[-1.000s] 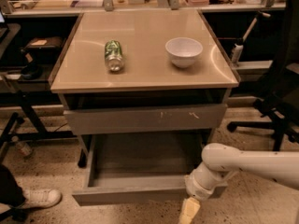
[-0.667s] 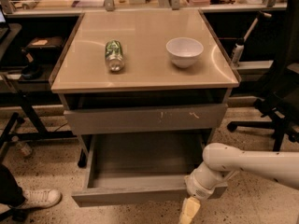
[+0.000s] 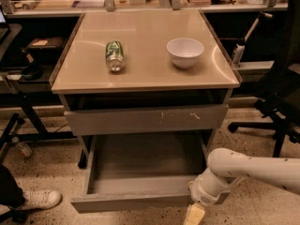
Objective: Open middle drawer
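The middle drawer (image 3: 131, 201) is a wide shallow grey drawer with a plain front panel. It stands pulled far out toward me, and its grey tray interior (image 3: 145, 161) is open to view. Above it is the taller drawer front with pale scratch marks (image 3: 145, 118), slightly out under the tabletop. My gripper (image 3: 194, 214) is at the bottom edge of the camera view, just in front of the right end of the middle drawer's front panel. Its white arm (image 3: 253, 168) reaches in from the right.
A green can (image 3: 114, 55) lies on its side and a white bowl (image 3: 185, 52) stands on the beige cabinet top (image 3: 145, 78). A black office chair (image 3: 281, 102) is at the right. A person's white shoe (image 3: 40, 199) and black desk legs (image 3: 18, 121) are at the left.
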Motion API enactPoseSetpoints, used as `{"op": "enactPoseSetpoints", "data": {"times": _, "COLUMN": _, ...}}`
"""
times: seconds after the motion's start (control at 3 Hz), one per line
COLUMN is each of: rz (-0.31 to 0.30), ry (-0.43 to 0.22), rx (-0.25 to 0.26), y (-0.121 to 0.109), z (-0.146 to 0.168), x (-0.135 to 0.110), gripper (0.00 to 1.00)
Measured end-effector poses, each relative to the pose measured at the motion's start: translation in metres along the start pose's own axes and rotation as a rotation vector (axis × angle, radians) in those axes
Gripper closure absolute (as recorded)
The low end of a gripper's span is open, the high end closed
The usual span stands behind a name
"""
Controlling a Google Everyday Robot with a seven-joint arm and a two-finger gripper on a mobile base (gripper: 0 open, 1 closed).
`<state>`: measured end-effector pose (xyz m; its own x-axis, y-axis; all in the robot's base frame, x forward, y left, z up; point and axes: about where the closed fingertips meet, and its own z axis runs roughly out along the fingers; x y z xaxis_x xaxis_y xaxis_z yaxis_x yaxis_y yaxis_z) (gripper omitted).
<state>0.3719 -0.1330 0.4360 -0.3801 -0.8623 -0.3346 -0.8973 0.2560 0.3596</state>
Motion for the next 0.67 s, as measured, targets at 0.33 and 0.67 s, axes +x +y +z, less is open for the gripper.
{"op": "enactPoseSetpoints", "data": {"times": 0.33, "rz": 0.029, "ry": 0.002, "rx": -0.008, "y": 0.016, "z": -0.001, "x": 0.016, "gripper": 0.00}}
{"op": "enactPoseSetpoints", "data": {"times": 0.67, "rz": 0.072, "ry": -0.001, "rx": 0.004, "y": 0.028, "z": -0.011, "x": 0.027, "gripper": 0.00}}
